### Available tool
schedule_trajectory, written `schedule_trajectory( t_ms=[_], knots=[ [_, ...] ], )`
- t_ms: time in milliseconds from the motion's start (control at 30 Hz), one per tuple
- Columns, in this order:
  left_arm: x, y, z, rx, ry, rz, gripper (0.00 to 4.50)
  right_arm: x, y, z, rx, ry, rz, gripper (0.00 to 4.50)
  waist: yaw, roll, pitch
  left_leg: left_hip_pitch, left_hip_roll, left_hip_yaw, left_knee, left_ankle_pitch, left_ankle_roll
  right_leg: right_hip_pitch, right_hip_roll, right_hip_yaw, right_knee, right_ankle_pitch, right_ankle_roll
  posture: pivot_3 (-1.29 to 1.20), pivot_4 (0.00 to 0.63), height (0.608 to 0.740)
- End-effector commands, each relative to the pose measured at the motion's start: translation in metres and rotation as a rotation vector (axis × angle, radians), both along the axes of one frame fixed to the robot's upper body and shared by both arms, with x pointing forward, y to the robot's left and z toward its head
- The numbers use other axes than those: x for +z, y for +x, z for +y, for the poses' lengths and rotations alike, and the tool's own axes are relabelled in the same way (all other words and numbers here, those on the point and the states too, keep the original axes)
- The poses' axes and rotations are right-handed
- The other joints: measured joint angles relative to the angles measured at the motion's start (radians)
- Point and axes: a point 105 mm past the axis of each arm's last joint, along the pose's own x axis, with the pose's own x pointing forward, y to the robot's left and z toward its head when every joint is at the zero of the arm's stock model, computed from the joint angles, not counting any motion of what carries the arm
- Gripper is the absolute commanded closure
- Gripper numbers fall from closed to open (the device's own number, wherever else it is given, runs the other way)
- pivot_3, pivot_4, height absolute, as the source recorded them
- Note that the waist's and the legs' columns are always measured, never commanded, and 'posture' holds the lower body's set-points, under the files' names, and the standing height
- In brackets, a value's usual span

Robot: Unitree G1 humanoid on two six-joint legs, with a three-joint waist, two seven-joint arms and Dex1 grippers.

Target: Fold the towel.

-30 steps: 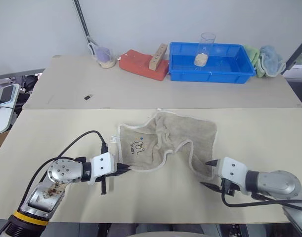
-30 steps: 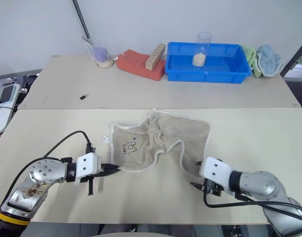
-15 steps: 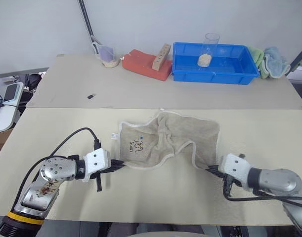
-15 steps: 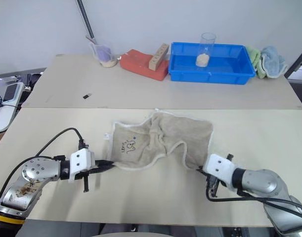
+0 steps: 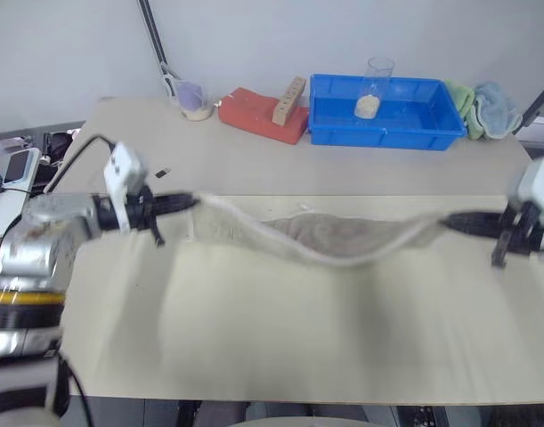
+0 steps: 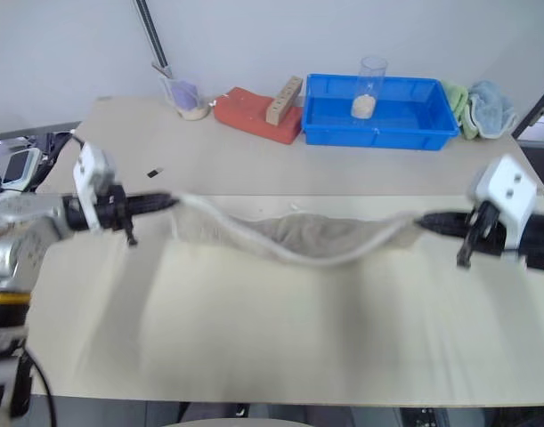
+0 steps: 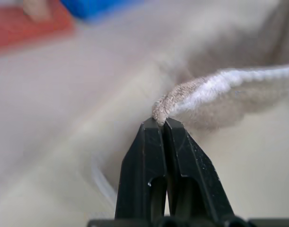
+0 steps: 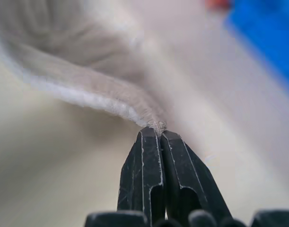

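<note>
Both arms are up now. A second ago my grippers were low on the near table, at the two near corners of a crumpled towel; now the towel [image 5: 343,238] hangs stretched between them above the table [image 5: 280,338], sagging in the middle, the far part apparently still dragging on the surface. My left gripper [image 5: 190,201] is clamped tight on the left corner; in the left wrist view the fingers [image 7: 153,151] pinch the whitish edging with no gap. My right gripper [image 5: 450,221] was open a second ago and is now pinched on the right corner; the right wrist view shows the cloth tip caught between closed fingers [image 8: 151,170].

Meaning for the task: the grasp is done on both corners, and the lift and spread are under way. The cloth looks pulled out of its wrinkles, so I judge the next step is laying it down flat on the table and letting go. Risk: both grips are thin, just on the hem, so a corner could slip.

Blue bin [image 5: 383,111], red block [image 5: 258,114] and spare cloths [image 5: 485,98] sit on the far table, well apart.
</note>
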Motion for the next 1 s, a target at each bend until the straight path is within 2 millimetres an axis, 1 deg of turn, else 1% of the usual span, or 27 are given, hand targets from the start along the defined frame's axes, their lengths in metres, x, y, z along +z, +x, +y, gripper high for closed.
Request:
schedule_trajectory(
  t_ms=[33, 100, 167, 233, 300, 367, 433, 500, 567, 600, 633, 733, 833, 900, 933, 1000],
  knots=[
    [0.057, 0.029, 0.015, 0.131, -0.06, -0.161, 4.5, 0.053, 0.027, -0.012, -0.045, -0.029, -0.209, 4.49, -0.01, 0.0, 0.0, -0.003, 0.0, 0.0, 0.001, 0.0, 0.0, -0.002, 0.0, 0.0, 0.0, 0.0, 0.0, 0.0, 0.15, 0.74],
    [0.076, 0.035, 0.022, 0.159, -0.077, -0.204, 4.5, 0.074, 0.034, -0.014, -0.043, -0.028, -0.27, 4.49, -0.02, 0.0, 0.0, -0.005, 0.0, 0.0, 0.001, 0.0, 0.0, -0.004, 0.0, 0.0, 0.0, 0.0, 0.0, 0.0, 0.15, 0.74],
    [0.082, 0.036, 0.028, 0.163, -0.073, -0.222, 4.5, 0.085, 0.036, -0.015, -0.031, -0.026, -0.296, 4.49, -0.026, 0.002, -0.001, -0.004, 0.0, 0.001, 0.0, -0.001, 0.001, -0.003, -0.001, -0.001, 0.005, 0.0, 0.0, 0.0, 0.15, 0.74],
    [0.081, 0.033, 0.034, 0.149, -0.051, -0.222, 4.5, 0.089, 0.034, -0.015, -0.015, -0.027, -0.301, 4.49, -0.031, 0.004, -0.002, -0.003, 0.001, 0.002, 0.0, -0.001, 0.002, -0.003, 0.0, -0.001, 0.006, 0.0, 0.0, 0.0, 0.15, 0.74],
    [0.073, 0.026, 0.038, 0.118, -0.016, -0.195, 4.5, 0.082, 0.028, -0.015, 0.012, -0.056, -0.278, 4.49, -0.034, 0.004, -0.002, -0.004, 0.001, 0.002, 0.0, -0.002, 0.003, -0.004, 0.0, -0.001, 0.008, 0.0, 0.0, 0.0, 0.15, 0.74],
    [0.047, 0.009, 0.04, 0.047, 0.075, -0.127, 4.5, 0.059, 0.017, -0.011, 0.05, -0.084, -0.212, 4.49, -0.036, 0.005, -0.002, -0.004, 0.001, 0.001, -0.001, -0.002, 0.004, -0.006, 0.0, -0.001, 0.011, 0.0, 0.0, 0.0, 0.15, 0.74],
    [0.008, -0.014, 0.044, -0.025, 0.196, -0.037, 4.5, 0.023, 0.002, -0.005, 0.093, -0.128, -0.127, 4.49, -0.038, 0.006, -0.003, -0.003, 0.002, 0.0, -0.001, -0.003, 0.005, -0.006, 0.0, -0.001, 0.013, 0.0, 0.0, 0.0, 0.15, 0.74],
    [-0.025, -0.037, 0.049, -0.077, 0.292, 0.048, 4.5, -0.01, -0.011, -0.002, 0.122, -0.17, -0.059, 4.49, -0.037, 0.007, -0.003, -0.002, 0.002, -0.003, 0.0, -0.003, 0.005, -0.006, 0.0, -0.001, 0.014, 0.0, 0.0, 0.0, 0.15, 0.74],
    [-0.055, -0.059, 0.053, -0.123, 0.366, 0.131, 4.5, -0.037, -0.024, -0.001, 0.146, -0.217, 0.004, 4.49, -0.032, 0.007, -0.002, -0.005, 0.002, -0.004, 0.0, -0.002, 0.004, -0.007, 0.0, 0.0, 0.013, 0.0, 0.0, 0.0, 0.15, 0.74],
    [-0.066, -0.069, 0.056, -0.144, 0.396, 0.167, 4.5, -0.049, -0.031, 0.0, 0.157, -0.226, 0.042, 4.49, -0.029, 0.007, -0.002, -0.003, 0.002, -0.004, 0.001, -0.002, 0.004, -0.007, -0.001, 0.002, 0.012, 0.0, 0.0, 0.0, 0.15, 0.74],
    [-0.072, -0.076, 0.057, -0.156, 0.413, 0.187, 4.5, -0.055, -0.036, 0.001, 0.163, -0.23, 0.064, 4.49, -0.025, 0.007, -0.002, -0.003, 0.002, -0.004, 0.001, -0.002, 0.004, -0.007, -0.001, 0.002, 0.012, 0.0, 0.0, 0.0, 0.15, 0.74],
    [-0.093, -0.101, 0.063, -0.196, 0.448, 0.279, 4.5, -0.083, -0.06, 0.004, 0.189, -0.221, 0.185, 4.49, -0.016, 0.007, -0.002, -0.002, 0.002, -0.003, 0.001, -0.002, 0.003, -0.006, -0.001, 0.003, 0.011, 0.0, 0.0, 0.0, 0.15, 0.74],
    [-0.101, -0.113, 0.064, -0.203, 0.43, 0.331, 4.5, -0.094, -0.075, 0.004, 0.191, -0.193, 0.282, 4.49, -0.006, 0.007, -0.001, 0.002, 0.002, -0.002, 0.001, -0.002, 0.003, 0.0, -0.001, 0.002, 0.008, -0.001, 0.0, 0.0, 0.15, 0.74],
    [-0.1, -0.113, 0.064, -0.194, 0.41, 0.344, 4.5, -0.096, -0.081, 0.003, 0.185, -0.172, 0.338, 4.49, -0.002, 0.007, -0.001, 0.001, 0.002, -0.001, 0.001, -0.002, 0.003, 0.001, -0.001, 0.002, 0.007, -0.001, 0.0, 0.0, 0.15, 0.74],
    [-0.098, -0.11, 0.064, -0.178, 0.393, 0.339, 4.5, -0.096, -0.082, 0.002, 0.178, -0.16, 0.352, 4.49, -0.001, 0.007, -0.001, 0.001, 0.002, -0.001, 0.001, -0.002, 0.003, 0.0, -0.001, 0.002, 0.006, -0.001, 0.0, 0.0, 0.15, 0.74],
    [-0.093, -0.102, 0.065, -0.151, 0.367, 0.33, 4.5, -0.092, -0.076, 0.003, 0.156, -0.131, 0.348, 4.49, 0.0, 0.006, -0.001, 0.001, 0.002, 0.0, 0.001, -0.002, 0.003, 0.001, -0.001, 0.002, 0.006, -0.001, 0.0, 0.0, 0.15, 0.74]
  ],
)
